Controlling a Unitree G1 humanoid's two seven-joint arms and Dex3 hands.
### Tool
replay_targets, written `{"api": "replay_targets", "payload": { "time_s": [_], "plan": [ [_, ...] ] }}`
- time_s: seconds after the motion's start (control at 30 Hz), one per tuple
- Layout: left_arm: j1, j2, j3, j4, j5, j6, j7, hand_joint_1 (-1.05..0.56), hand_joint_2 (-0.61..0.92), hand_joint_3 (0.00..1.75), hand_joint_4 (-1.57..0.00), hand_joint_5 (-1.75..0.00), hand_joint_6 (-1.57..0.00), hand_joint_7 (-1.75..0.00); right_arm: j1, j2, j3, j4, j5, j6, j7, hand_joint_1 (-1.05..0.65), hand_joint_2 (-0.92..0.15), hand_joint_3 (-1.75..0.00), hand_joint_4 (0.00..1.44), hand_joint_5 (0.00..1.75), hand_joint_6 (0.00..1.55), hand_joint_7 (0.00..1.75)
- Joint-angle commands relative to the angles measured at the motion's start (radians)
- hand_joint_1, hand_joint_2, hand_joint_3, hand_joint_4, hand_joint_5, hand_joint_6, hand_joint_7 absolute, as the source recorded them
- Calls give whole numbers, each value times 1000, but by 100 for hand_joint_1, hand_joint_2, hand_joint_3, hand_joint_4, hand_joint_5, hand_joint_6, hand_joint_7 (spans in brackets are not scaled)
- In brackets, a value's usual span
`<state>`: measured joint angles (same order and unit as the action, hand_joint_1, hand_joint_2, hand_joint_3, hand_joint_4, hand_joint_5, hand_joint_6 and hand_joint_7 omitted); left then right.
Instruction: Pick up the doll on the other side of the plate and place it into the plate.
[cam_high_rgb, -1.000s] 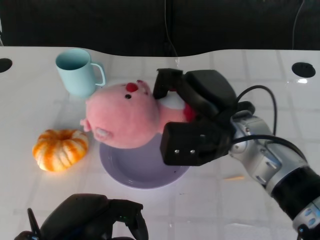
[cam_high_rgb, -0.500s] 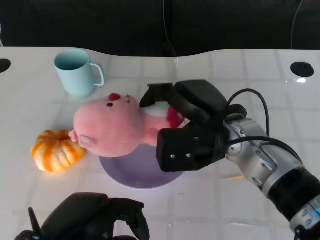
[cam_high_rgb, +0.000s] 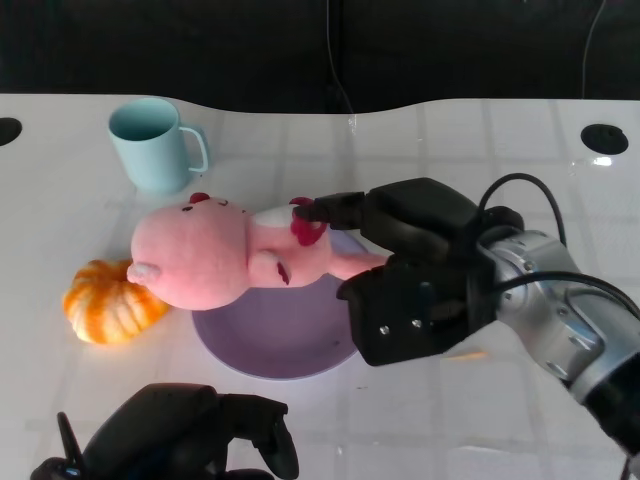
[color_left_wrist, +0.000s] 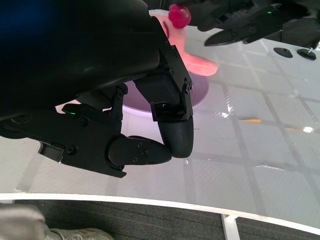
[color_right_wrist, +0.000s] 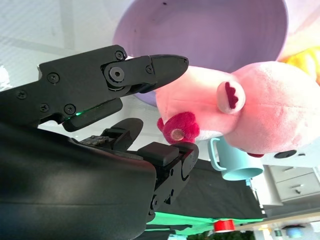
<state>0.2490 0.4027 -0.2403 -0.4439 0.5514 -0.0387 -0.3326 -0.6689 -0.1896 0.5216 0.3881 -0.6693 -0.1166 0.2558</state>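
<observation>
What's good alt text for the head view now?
The right hand has its fingers open beside a pink doll lying across the far side of a purple plate. A pumpkin and teal mug sit to the left; the left hand rests near the table's front edge.

Doll (cam_high_rgb: 210, 256) by my right hand (cam_high_rgb: 405, 262): soft pink, white belly patch, dark red bits on top and at chest. Plate (cam_high_rgb: 275, 335) under doll: pale purple, plain. Mug (cam_high_rgb: 152, 143) behind doll: light blue-green. Pumpkin (cam_high_rgb: 110, 300) beside doll's head: orange with white stripes. Table (cam_high_rgb: 80, 210): white, faint grey grid lines. My hands: black, left hand (cam_high_rgb: 180, 440) too. My right arm (cam_high_rgb: 560, 325): silver.
</observation>
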Motion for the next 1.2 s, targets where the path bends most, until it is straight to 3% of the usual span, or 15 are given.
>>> {"api": "replay_targets", "payload": {
  "time_s": [0.03,0.4,0.57,0.77,0.87,1.07,1.1,1.2],
  "plan": [
    [-7,6,1,8,2,1,3,-27,92,32,-70,-146,-80,-85,45,-61,-36,-93,30,-9,38,-68,-92,-17,41,27,31,2],
    [-14,8,1,20,4,-15,11,-28,92,32,-69,-146,-80,-86,231,-214,-162,-369,126,-56,101,-62,-92,-17,53,33,44,7],
    [-13,9,2,20,3,-17,11,-28,92,32,-69,-144,-80,-85,343,-252,-233,-454,154,-104,64,-57,-92,-13,62,38,53,10],
    [-15,10,3,12,0,-4,-2,-28,92,33,-70,-144,-80,-86,482,-270,-314,-587,179,-89,57,-41,-92,-5,85,50,73,16],
    [-17,10,5,10,-2,-2,-2,-28,92,33,-70,-144,-79,-86,544,-283,-351,-667,201,-64,81,-25,-90,-2,99,65,87,19],
    [-20,18,14,-1,-3,11,-13,-29,92,32,-71,-146,-80,-86,663,-271,-395,-788,233,-4,95,-8,-91,-2,95,109,112,24],
    [-20,21,15,-1,-5,11,-14,-29,92,32,-71,-146,-80,-86,679,-263,-396,-790,239,-5,88,-4,-91,-2,94,123,116,29],
    [-15,31,26,0,-19,1,-16,-28,92,32,-71,-147,-80,-86,713,-239,-392,-756,241,-44,39,2,-90,-6,94,137,117,45]
  ]
}}
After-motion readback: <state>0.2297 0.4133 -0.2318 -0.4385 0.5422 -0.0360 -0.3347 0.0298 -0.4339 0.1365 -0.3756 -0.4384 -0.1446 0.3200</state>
